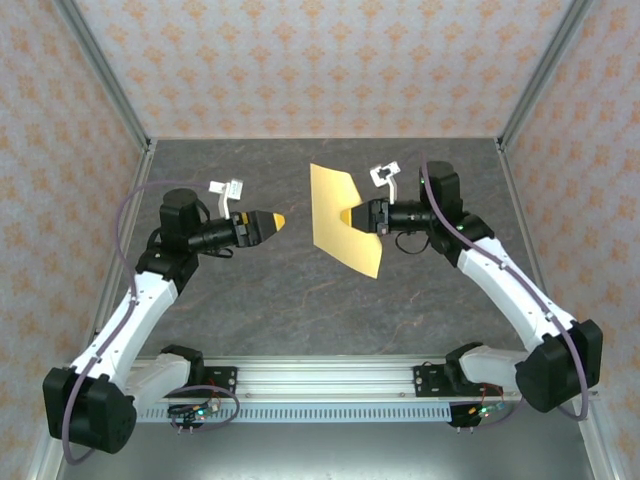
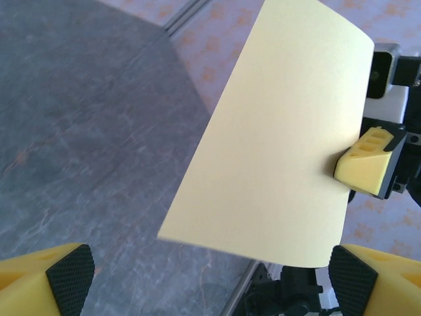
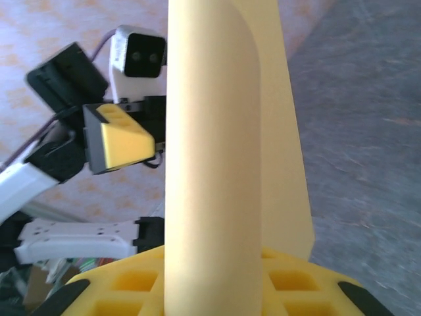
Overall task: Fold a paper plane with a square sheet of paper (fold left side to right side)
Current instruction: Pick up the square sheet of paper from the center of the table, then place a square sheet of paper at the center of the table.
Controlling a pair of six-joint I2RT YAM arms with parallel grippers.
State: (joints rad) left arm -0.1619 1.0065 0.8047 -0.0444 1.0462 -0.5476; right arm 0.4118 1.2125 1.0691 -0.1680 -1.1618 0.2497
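1. Where the right gripper [image 1: 354, 217] reaches in from the right, its jaws are closed on the right edge of the sheet of paper [image 1: 330, 208]. It holds the sheet over the middle of the dark table [image 1: 250, 290], toward the far side.
2. From the left wrist, the sheet [image 2: 276, 145] stands up as a pale yellow panel. One of the right gripper's yellow fingertips [image 2: 365, 164] is pressed on its right edge.
3. From the right wrist, the sheet [image 3: 210, 151] rises out of that gripper's grip. It is doubled over in a rounded bend, not a flat crease.
4. The left gripper [image 1: 275, 221] hovers to the left of the sheet, apart from it, with its tips pointing at it. Its pads [image 2: 69, 280] stand wide apart with nothing between them.
5. The sheet's lower corner hangs clear of the table.
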